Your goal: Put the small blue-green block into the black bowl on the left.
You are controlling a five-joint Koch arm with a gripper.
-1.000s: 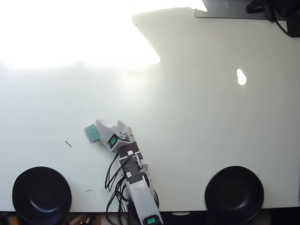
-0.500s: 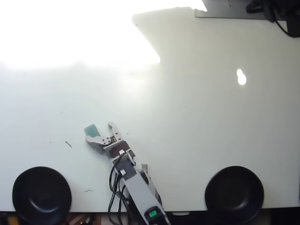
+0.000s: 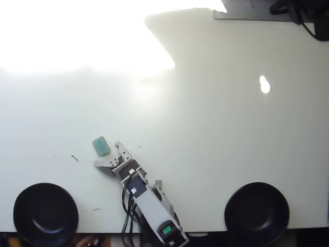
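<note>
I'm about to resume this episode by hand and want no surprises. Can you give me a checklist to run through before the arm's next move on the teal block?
1. Block free on the table: ok. The small blue-green block lies flat, nothing touching it.
2. Jaws open: ok. The gripper shows two spread fingers.
3. Block between the fingers: not ok. It sits just beyond the tips, up and left of them in the overhead view.
4. Target empty: ok. The black bowl at lower left holds nothing.
5. Path from block to that bowl: ok, only small dark specks on the table.
6. Gripper height above the table: cannot tell from overhead.
</note>
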